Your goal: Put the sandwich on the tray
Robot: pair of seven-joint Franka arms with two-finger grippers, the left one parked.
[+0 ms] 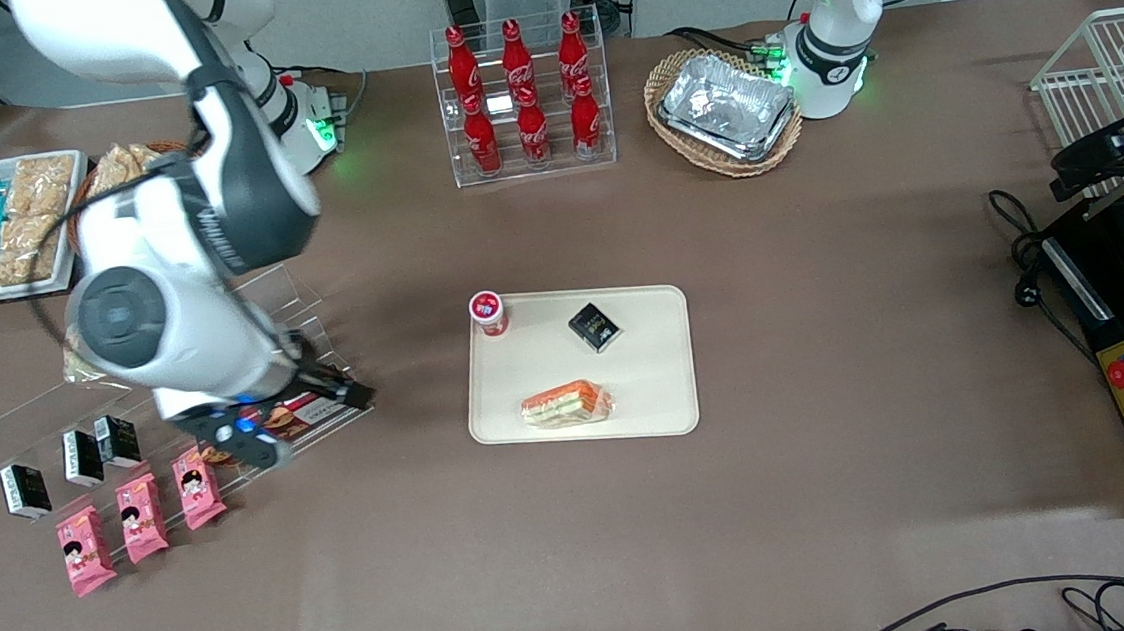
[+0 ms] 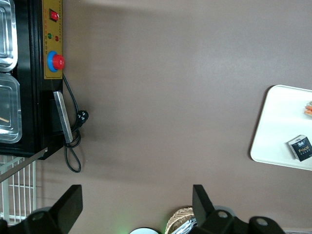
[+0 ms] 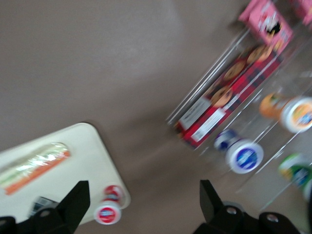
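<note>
The sandwich [image 1: 566, 404], a clear-wrapped wedge with an orange filling edge, lies flat on the cream-beige tray [image 1: 649, 404], near the tray's edge closest to the front camera. It also shows in the right wrist view [image 3: 34, 168], lying on the tray [image 3: 83, 156]. My gripper [image 1: 320, 425] is open and empty. It hangs above the table beside a clear acrylic snack shelf, toward the working arm's end and well apart from the tray. In the right wrist view the gripper [image 3: 144, 209] has its jaws wide apart with nothing between them.
A small red-capped bottle [image 1: 488, 312] and a black box [image 1: 594, 327] also sit on the tray. The acrylic shelf [image 1: 132, 460] holds pink packets and small boxes. A cola bottle rack [image 1: 523, 98], a wicker basket of foil trays [image 1: 727, 112] and a white snack tray [image 1: 13, 223] stand farther back.
</note>
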